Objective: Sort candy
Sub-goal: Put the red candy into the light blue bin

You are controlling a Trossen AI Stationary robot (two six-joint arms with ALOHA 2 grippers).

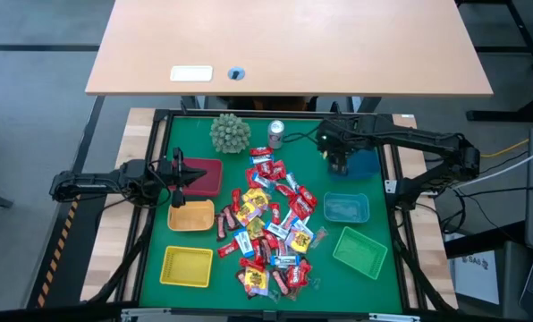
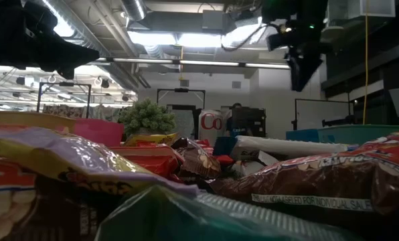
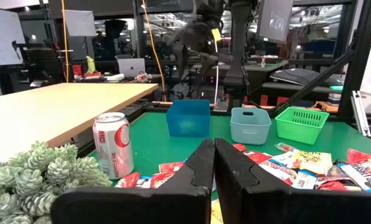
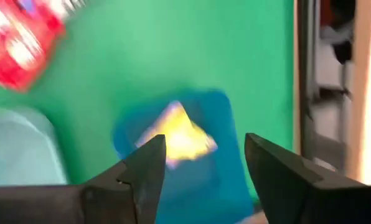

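The right gripper, released, hangs over the far-right blue basket, a yellow candy dropping in. Next: fetch another from the pile. The left gripper waits clenched.

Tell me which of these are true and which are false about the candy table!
1. The right pincer is open above the dark blue basket. True.
2. A yellow candy is seen over the dark blue basket. True.
3. The left pincer is wide open. False: its fingers are pressed shut.
4. The soda can stands inside the green basket. False: it stands on the green mat beside the spiky green ball.
5. The candy pile lies in the middle of the mat. True.
6. The yellow basket sits next to the soda can. False: it sits at the opposite edge of the mat.
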